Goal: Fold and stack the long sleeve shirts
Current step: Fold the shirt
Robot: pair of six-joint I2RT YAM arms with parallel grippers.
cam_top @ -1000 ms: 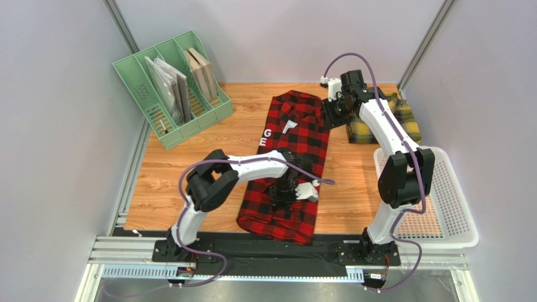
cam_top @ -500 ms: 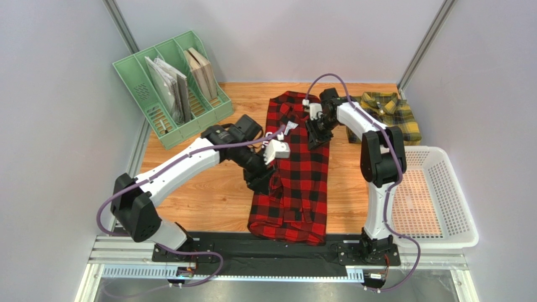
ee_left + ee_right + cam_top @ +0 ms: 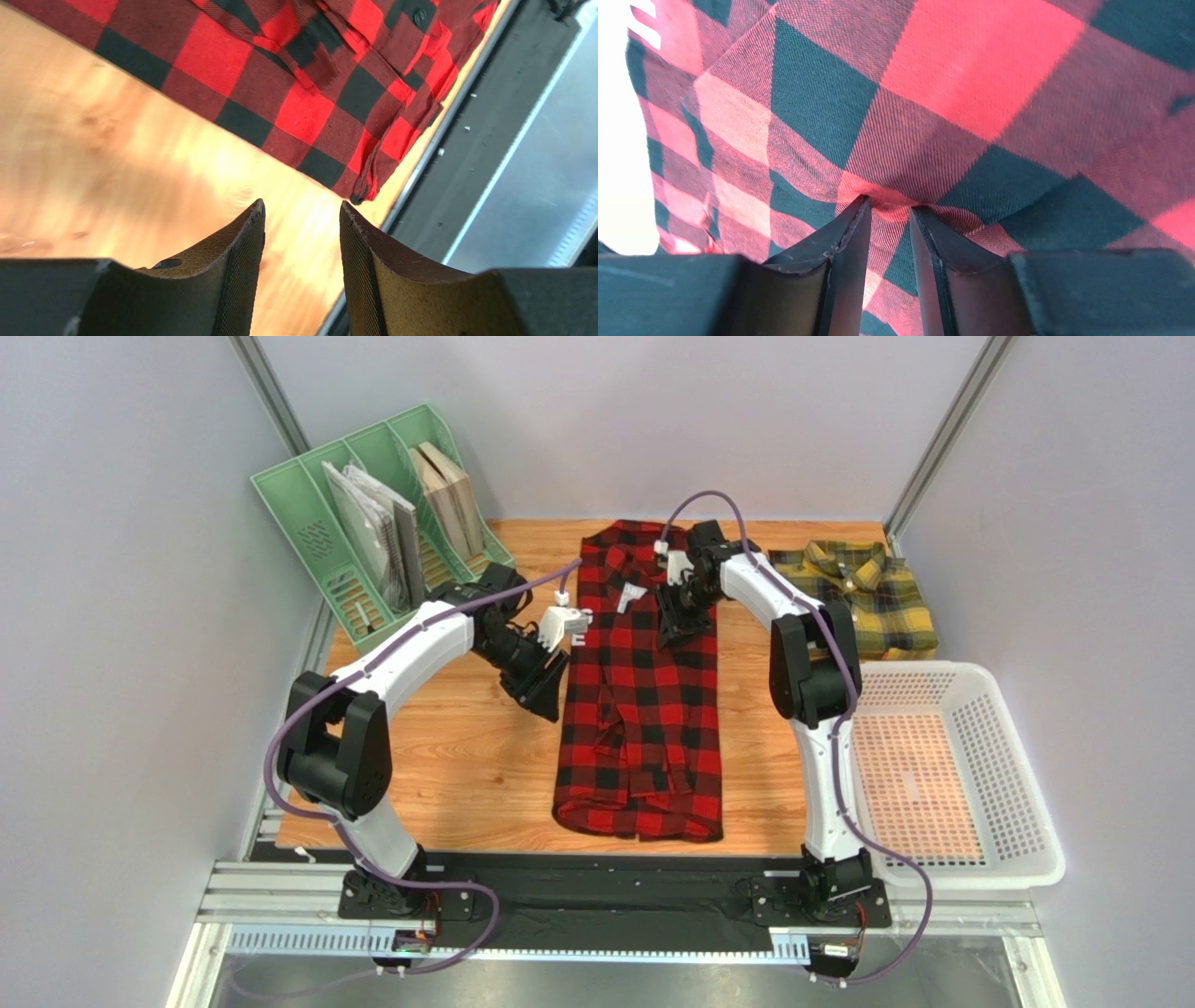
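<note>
The red-and-black check shirt [image 3: 638, 714] lies in a long narrow strip down the middle of the wooden table [image 3: 435, 756]. My right gripper [image 3: 678, 625] sits on its upper part, right of the collar. In the right wrist view that gripper [image 3: 889, 204] is part open on a puckered fold of the red shirt [image 3: 962, 105]. My left gripper [image 3: 543, 689] hangs just left of the shirt's left edge. Its jaws [image 3: 300, 210] stand open over bare wood, with the red shirt [image 3: 309, 77] beyond them. The yellow-and-dark-green check shirt [image 3: 859, 595] lies folded at the back right.
A green file rack [image 3: 368, 525] holding books stands at the back left. A white mesh basket [image 3: 943, 777] sits at the right edge. A black and metal rail [image 3: 603, 896] runs along the table's near edge, also in the left wrist view [image 3: 491, 140].
My left gripper let go of the red shirt, opened and swung back and left off the cloth. My right gripper came down onto the shirt's upper part. The strip is about as wide as before.
</note>
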